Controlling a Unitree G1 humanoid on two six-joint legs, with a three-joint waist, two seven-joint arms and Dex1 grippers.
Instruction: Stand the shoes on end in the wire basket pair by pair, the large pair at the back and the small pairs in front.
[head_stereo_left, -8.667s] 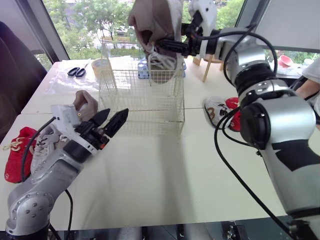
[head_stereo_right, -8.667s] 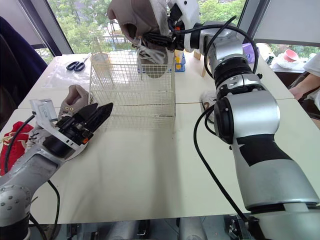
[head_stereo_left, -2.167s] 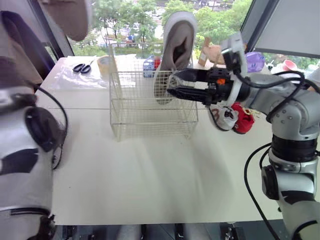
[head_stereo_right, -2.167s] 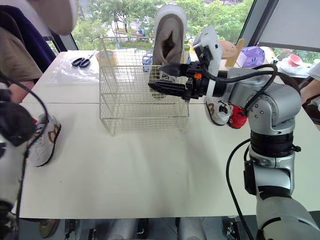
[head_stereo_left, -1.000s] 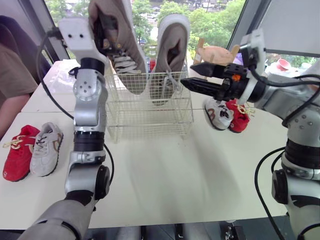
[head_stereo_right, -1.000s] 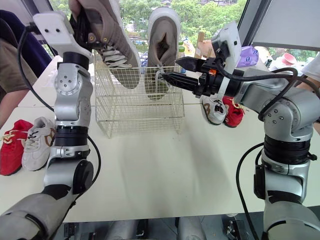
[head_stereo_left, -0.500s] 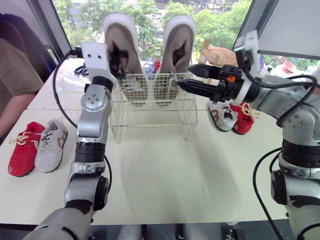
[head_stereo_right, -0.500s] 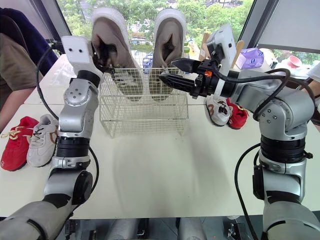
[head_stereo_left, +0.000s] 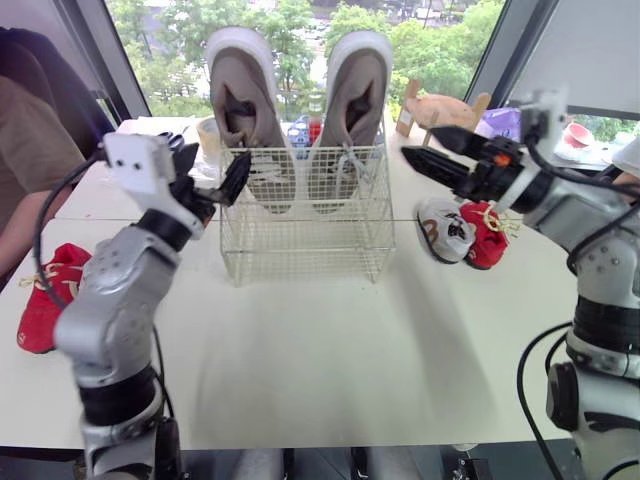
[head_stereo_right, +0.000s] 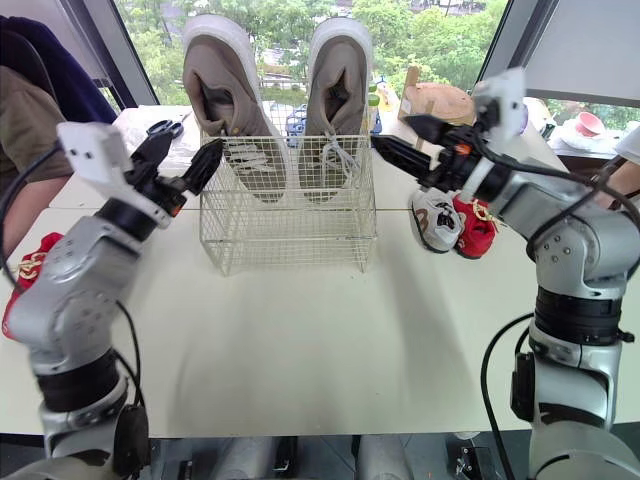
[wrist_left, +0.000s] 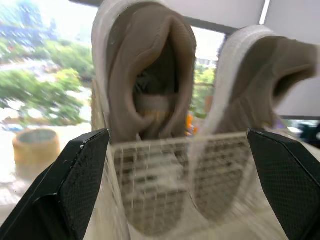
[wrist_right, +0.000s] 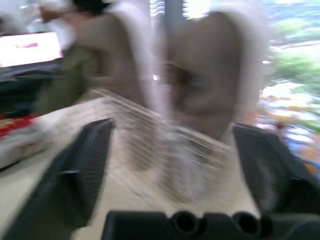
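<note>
My left claw (head_stereo_left: 212, 178) has moved away from the second big shoe and drawn back from the basket since half a second ago, and my right claw (head_stereo_left: 430, 150) has pulled away to the other side. On the pale counter (head_stereo_left: 330, 340) stands the wire basket (head_stereo_left: 305, 215). The two large taupe shoes (head_stereo_left: 245, 110) are set on end in it side by side, toes down and heels rising well above the rim, toward its far side. The left claw hangs just beside the basket's left upper corner, fingers spread wide and holding nothing. In the left wrist view both shoes show between its fingers (wrist_left: 65, 185). The right claw hovers off the basket's right upper edge, also spread and empty, pointing at the nearer shoe without touching it. Below it, on the counter right of the basket, lie a small white shoe (head_stereo_left: 445, 228) and a small red shoe (head_stereo_left: 485, 235), touching. Another red shoe (head_stereo_left: 45, 300) lies at the counter's left edge, well apart from both claws.
</note>
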